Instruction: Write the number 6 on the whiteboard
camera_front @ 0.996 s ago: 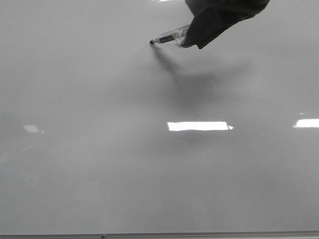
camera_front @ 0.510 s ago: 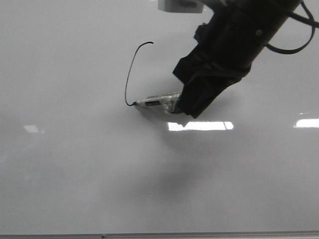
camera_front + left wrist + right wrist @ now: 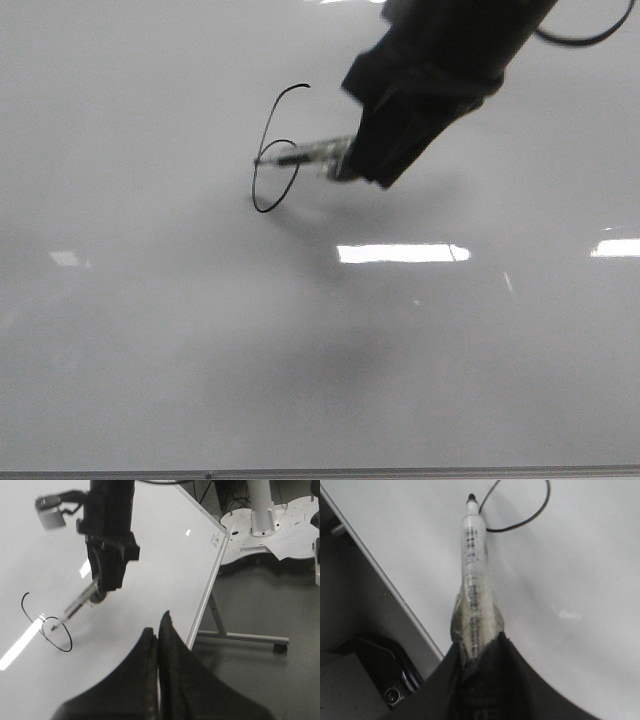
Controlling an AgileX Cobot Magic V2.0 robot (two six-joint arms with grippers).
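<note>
The whiteboard (image 3: 150, 330) fills the front view. A thin black number 6 (image 3: 266, 125) is drawn on it, with a curved stem and an oval loop. My right gripper (image 3: 350, 160) is shut on a marker (image 3: 305, 155), whose tip touches the board at the left side of the loop. In the right wrist view the marker (image 3: 473, 565) points at the loop of the number 6 (image 3: 530, 515). My left gripper (image 3: 158, 630) is shut and empty, held off the whiteboard (image 3: 165, 555); its view shows the right arm (image 3: 107, 545) and the number 6 (image 3: 68, 645).
The whiteboard's frame strip (image 3: 400, 470) runs along the lower edge. Bright light reflections (image 3: 400, 253) lie on the board. In the left wrist view the board's stand (image 3: 240, 636) and a white robot base (image 3: 265, 515) are on the grey floor.
The marker drew the stem downward, then curved back up, closing the loop of the 6. My right gripper moved down and then up again. Earlier the board was blank.
</note>
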